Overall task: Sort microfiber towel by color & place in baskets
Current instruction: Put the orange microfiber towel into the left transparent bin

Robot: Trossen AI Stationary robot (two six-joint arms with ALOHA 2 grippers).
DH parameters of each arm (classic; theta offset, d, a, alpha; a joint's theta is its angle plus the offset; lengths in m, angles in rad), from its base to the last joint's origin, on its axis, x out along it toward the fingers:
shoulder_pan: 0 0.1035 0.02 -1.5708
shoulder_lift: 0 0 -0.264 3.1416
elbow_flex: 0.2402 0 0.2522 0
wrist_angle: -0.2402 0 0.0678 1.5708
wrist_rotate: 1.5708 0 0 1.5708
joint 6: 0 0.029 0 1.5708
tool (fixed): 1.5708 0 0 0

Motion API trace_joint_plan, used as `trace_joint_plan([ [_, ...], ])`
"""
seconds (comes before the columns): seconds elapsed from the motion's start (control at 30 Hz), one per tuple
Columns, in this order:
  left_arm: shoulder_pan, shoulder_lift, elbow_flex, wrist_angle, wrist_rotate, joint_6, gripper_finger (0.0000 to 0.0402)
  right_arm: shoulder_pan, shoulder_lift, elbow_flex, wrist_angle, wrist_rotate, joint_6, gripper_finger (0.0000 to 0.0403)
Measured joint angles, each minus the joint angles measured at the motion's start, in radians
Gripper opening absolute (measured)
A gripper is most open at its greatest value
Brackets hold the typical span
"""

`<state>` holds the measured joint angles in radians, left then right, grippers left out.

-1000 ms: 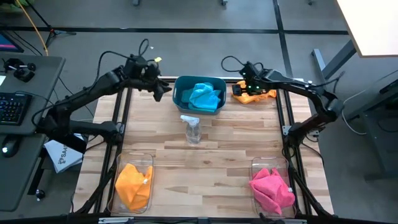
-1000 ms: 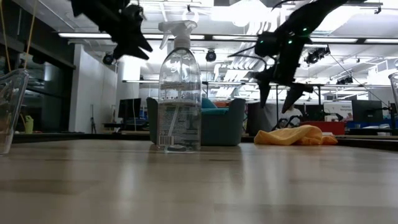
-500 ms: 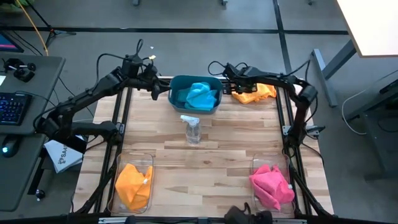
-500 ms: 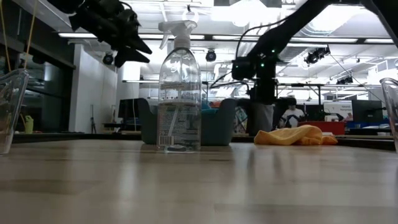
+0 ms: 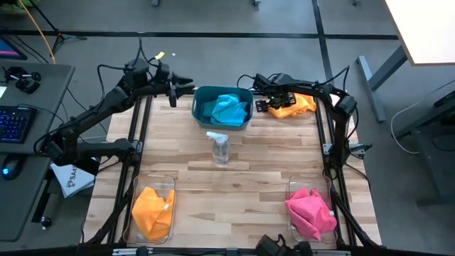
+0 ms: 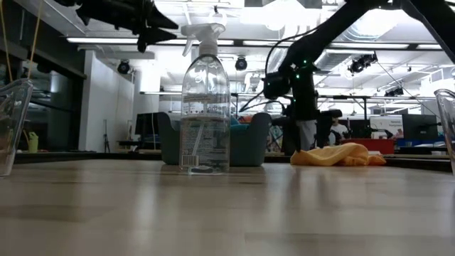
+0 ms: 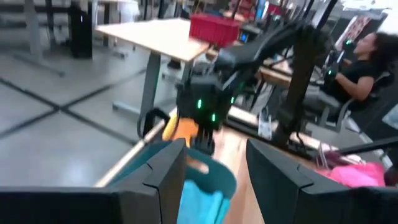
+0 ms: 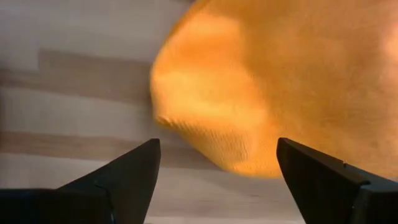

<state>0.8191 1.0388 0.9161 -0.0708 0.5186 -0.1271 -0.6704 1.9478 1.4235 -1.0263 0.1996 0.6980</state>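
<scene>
High view: crumpled orange towel (image 5: 293,106) beside teal tub (image 5: 201,105).

left gripper (image 5: 179,88): raised at table's far-left edge, 2 fingers apart | right gripper (image 5: 260,104): low at far-right side, pointing down, 2 fingers apart

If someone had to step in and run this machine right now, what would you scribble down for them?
Right gripper: open, fingers spread just above the loose orange microfiber towel at the wooden table's far right corner; nothing gripped yet.
Left gripper: open, empty, raised beside the dark teal tub's left end.
Done: blue towel in the teal tub; orange towel in the near-left clear bin; pink towel in the near-right clear bin.
Left: grab the loose orange towel and probably carry it to the near-left bin. A clear spray bottle stands mid-table; steer around it.
</scene>
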Motion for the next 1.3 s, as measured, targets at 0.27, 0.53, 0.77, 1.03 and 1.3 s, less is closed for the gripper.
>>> trace_joint_plan([
  [0.27,0.000,-0.004,0.000,0.047,-0.005,-0.015,0.0157,0.029,0.063,-0.001,0.011,0.010,-0.021,0.0274],
  [0.53,0.000,-0.016,0.000,0.163,0.036,-0.125,0.0157,0.027,0.078,-0.002,0.011,0.082,-0.046,0.0217],
  [0.77,0.000,-0.072,0.000,0.522,0.075,-0.215,0.0157,0.032,0.075,-0.002,-0.009,0.085,-0.127,0.0020],
  [1.03,0.000,-0.142,0.000,0.588,0.074,-0.239,0.0157,0.069,-0.063,0.071,-0.061,0.170,-0.205,0.0005],
  [1.3,0.000,-0.186,0.000,0.554,0.075,-0.236,0.0157,0.152,-0.317,0.257,-0.064,0.156,-0.176,0.0001],
])
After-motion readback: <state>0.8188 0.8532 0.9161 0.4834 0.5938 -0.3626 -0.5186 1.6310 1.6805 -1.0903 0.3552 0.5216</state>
